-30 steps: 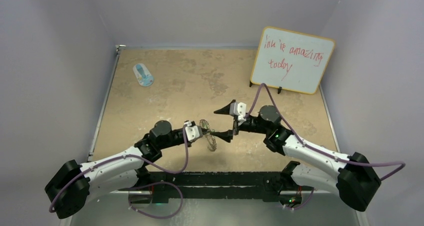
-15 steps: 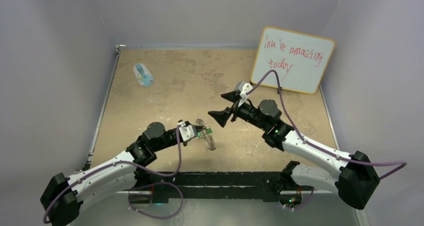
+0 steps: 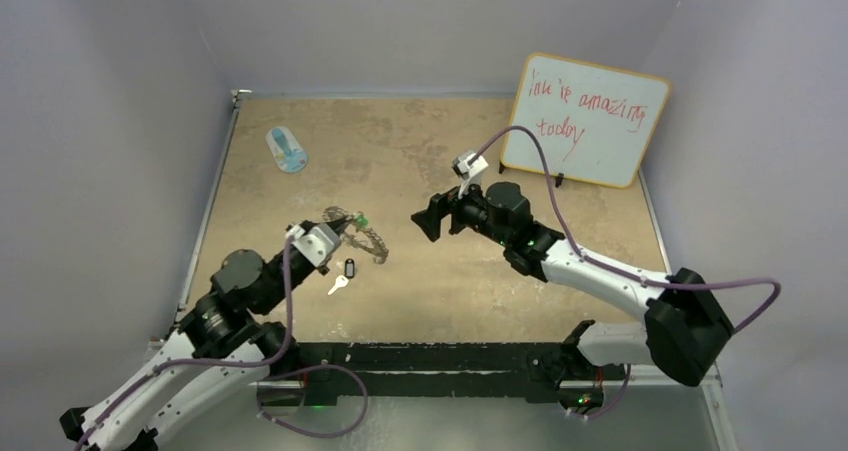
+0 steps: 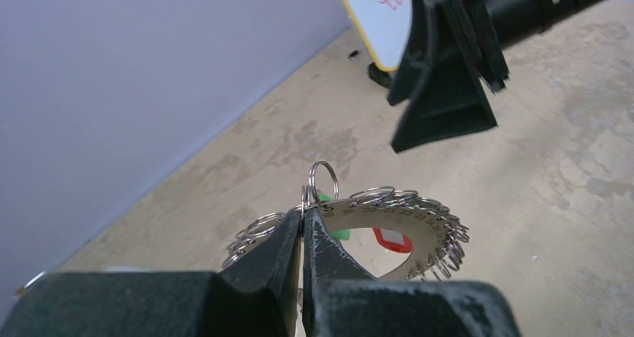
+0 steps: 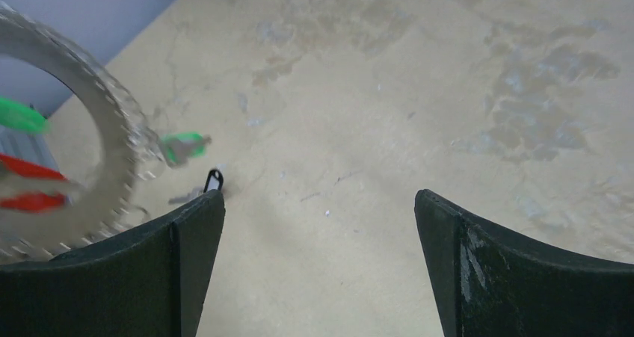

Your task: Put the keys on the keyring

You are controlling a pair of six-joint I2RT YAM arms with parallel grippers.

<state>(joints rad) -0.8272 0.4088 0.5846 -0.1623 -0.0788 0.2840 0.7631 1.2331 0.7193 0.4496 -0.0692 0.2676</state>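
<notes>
My left gripper (image 3: 335,233) is shut on the rim of the keyring (image 3: 366,239), a flat silver ring edged with small wire loops, and holds it tilted above the table. In the left wrist view the jaws (image 4: 303,216) pinch the rim of the keyring (image 4: 419,216); a green tag (image 4: 338,232) and a red tag (image 4: 392,240) show through its hole. One key with a black tag (image 3: 347,270) lies loose on the table below the ring. My right gripper (image 3: 428,221) hangs open and empty to the ring's right. From the right wrist, the open gripper (image 5: 318,196) faces bare table, with the blurred keyring (image 5: 97,113) and the black-tagged key (image 5: 213,181) at the left.
A blue-and-white oval object (image 3: 287,149) lies at the back left of the tan table (image 3: 420,151). A whiteboard with red writing (image 3: 585,119) leans at the back right. Grey walls close in on three sides.
My left arm has drawn back to the left, carrying the keyring. A black-tagged key now lies on the table. My right gripper has swung back, and its jaws have widened.
</notes>
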